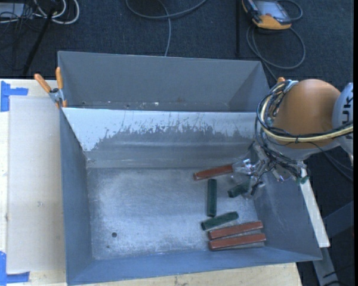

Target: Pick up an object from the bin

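Orange dome cover (307, 106), looped cables (284, 137), grey tool (252, 176)

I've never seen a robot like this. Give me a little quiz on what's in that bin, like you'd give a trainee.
1. True or false: all the sticks lie in the bin's right half.
2. How many reddish-brown sticks are there? A two, B three, C five.
3. Fill in: the stick lying straight up the picture is dark ____.
Key: 1 true; 2 B; 3 green.

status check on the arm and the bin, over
Gripper low at right side of bin, beside end of red-brown bar. Just below it, short dark green piece, hold unconfirmed. Close by, long green bar.
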Robot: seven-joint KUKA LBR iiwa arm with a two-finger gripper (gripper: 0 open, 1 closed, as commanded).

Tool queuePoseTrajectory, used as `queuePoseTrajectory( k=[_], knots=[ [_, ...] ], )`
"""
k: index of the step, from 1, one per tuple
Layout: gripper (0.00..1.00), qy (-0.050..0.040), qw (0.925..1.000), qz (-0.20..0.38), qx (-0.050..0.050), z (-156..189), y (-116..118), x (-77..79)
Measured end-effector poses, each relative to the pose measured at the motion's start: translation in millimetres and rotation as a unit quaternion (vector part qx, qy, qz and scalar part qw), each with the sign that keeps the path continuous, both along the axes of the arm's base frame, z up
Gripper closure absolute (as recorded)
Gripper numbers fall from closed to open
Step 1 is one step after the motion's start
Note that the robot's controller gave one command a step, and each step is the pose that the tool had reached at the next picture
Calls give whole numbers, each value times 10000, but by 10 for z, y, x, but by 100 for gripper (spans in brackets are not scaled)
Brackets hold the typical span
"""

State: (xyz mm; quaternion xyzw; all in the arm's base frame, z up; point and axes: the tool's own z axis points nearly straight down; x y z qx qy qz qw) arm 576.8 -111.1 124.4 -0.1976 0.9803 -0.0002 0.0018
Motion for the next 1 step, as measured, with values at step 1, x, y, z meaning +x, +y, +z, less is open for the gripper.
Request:
queuePoseTrajectory(
  k=[1],
  knots=[
    [100, -24, 10000, -15, -7, 724, 10, 23]
  ],
)
